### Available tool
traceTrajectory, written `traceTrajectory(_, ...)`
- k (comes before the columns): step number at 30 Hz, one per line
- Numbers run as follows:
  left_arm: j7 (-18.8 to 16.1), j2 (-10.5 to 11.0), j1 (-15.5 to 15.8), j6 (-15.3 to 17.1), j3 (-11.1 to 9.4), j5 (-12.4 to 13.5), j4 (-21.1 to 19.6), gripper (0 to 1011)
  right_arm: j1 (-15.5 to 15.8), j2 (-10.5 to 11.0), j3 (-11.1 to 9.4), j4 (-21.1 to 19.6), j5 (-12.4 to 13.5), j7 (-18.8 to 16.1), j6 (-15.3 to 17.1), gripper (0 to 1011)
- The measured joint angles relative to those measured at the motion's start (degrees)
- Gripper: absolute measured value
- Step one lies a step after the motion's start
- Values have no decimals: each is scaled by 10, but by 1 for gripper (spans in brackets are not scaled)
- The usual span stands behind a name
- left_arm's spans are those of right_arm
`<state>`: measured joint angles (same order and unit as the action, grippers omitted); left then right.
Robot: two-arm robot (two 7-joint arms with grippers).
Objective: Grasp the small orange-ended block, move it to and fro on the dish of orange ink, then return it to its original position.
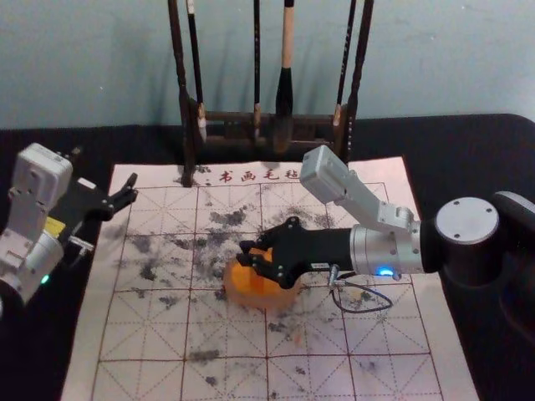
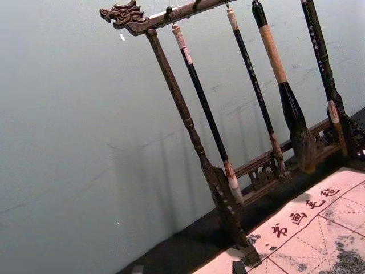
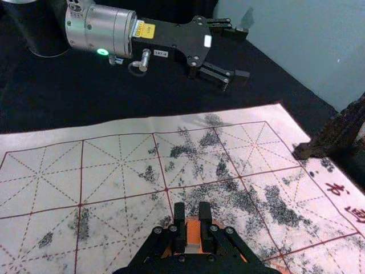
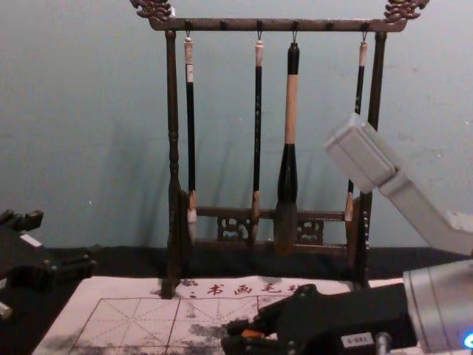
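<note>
**Block gripped at the ink dish**

I've got my right gripper reaching in from the right side of the head view to just below the middle of the frame. Its fingers are clamped on the block, whose orange face shows between them at the lower middle of the right wrist view, with a paler part below.

The dish is a shallow, round, see-through one, lying on the printed mat a little below the head view's centre. Bright orange ink shows inside it, and the block is within its outline there. My right fingers cover the dish's upper part, and around them in the wrist view I catch only bits of orange. The block's lower end is hidden, so I cannot tell whether it touches the ink. From the chest view I get just a sliver of orange at the fingers, near the bottom edge.

My left gripper hangs idle at the left of the head view, its fingers spread apart; its own wrist view catches just the tips, cut off by the bottom edge.

The brush rack stands at the back of the mat, top centre of the head view, its upper part cut off by the frame. Four brushes hang from it in the chest view. Under the mat is the dark table.
</note>
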<state>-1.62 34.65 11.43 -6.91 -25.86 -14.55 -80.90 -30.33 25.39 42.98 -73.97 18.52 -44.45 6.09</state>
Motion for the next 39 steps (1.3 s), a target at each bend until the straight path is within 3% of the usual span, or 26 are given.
traceTrajectory(19,0,0,0,0,0,0,0,1001,-22,-30,-1,46,-4,16,0,145)
traceTrajectory(39,0,0,0,0,0,0,0,1001,-11,-10,-15,29,-12,24,-1,145)
